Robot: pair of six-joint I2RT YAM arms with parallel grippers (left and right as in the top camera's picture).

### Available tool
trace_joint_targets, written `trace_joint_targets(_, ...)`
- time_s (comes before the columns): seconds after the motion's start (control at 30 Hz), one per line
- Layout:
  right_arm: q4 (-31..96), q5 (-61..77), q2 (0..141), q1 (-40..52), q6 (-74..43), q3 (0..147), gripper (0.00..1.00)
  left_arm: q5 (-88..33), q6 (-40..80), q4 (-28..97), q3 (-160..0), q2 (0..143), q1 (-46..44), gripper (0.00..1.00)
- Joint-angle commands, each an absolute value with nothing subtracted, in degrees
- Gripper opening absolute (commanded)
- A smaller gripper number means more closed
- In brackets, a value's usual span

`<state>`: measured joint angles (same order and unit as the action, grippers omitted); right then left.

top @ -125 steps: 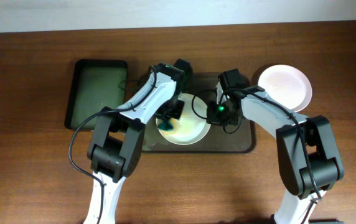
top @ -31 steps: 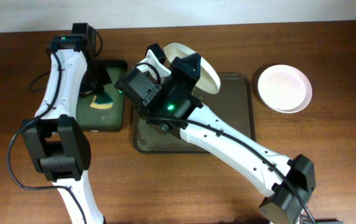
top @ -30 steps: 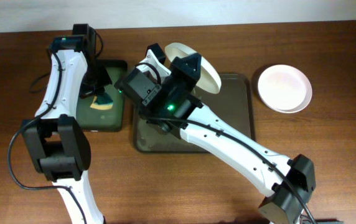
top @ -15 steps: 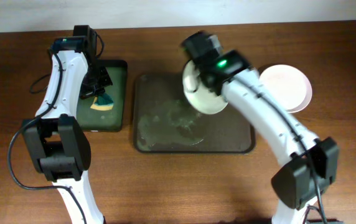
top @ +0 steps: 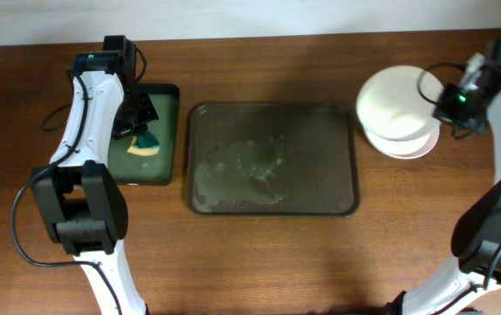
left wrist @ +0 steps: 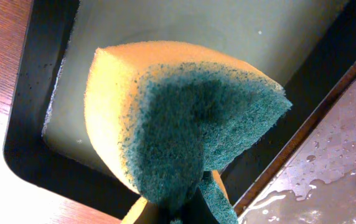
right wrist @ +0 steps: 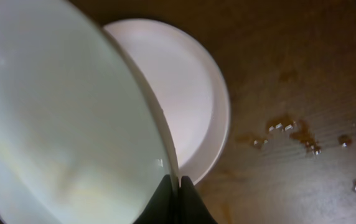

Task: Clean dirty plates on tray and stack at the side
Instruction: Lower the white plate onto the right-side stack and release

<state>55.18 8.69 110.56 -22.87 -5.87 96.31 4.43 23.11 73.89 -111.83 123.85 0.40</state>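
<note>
My right gripper (top: 443,106) is shut on the rim of a white plate (top: 392,101) and holds it tilted just above another white plate (top: 415,145) that lies on the table right of the tray. In the right wrist view the held plate (right wrist: 60,118) fills the left and the lower plate (right wrist: 187,106) shows behind it, with my fingers (right wrist: 177,186) pinching the rim. The brown-grey tray (top: 272,157) holds no plates and is wet. My left gripper (top: 142,125) is shut on a yellow and green sponge (left wrist: 178,118) over the dark green tray (top: 161,166).
The dark green tray (left wrist: 47,93) stands left of the big tray, its pale floor wet. Water drops lie on the wood (right wrist: 290,130) beside the stacked plate. The table's back edge meets a white wall.
My right arm has carried the plate from above the tray to over the plate at the right. My left gripper has moved from the big tray to the green tray with the sponge.
</note>
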Motion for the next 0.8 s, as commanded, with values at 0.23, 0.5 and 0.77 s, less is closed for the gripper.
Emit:
trace_joint_targets(0.23,33.56,14.41,110.98,-25.47,-15.53,77.93,0.16,3.84,22.17,73.52,-111.39,122.87,0.45,0.0)
trace_joint_targets(0.5,37.85,15.0,109.21,-25.52,-15.53,81.01,0.22,3.81,22.17,72.62,-111.39,122.87,0.45,0.0)
trace_joint_targets(0.77,46.41,15.07,99.35,-24.43,-15.53,83.77,0.24,3.84,22.17,70.41,-111.39,122.87,0.56,0.01)
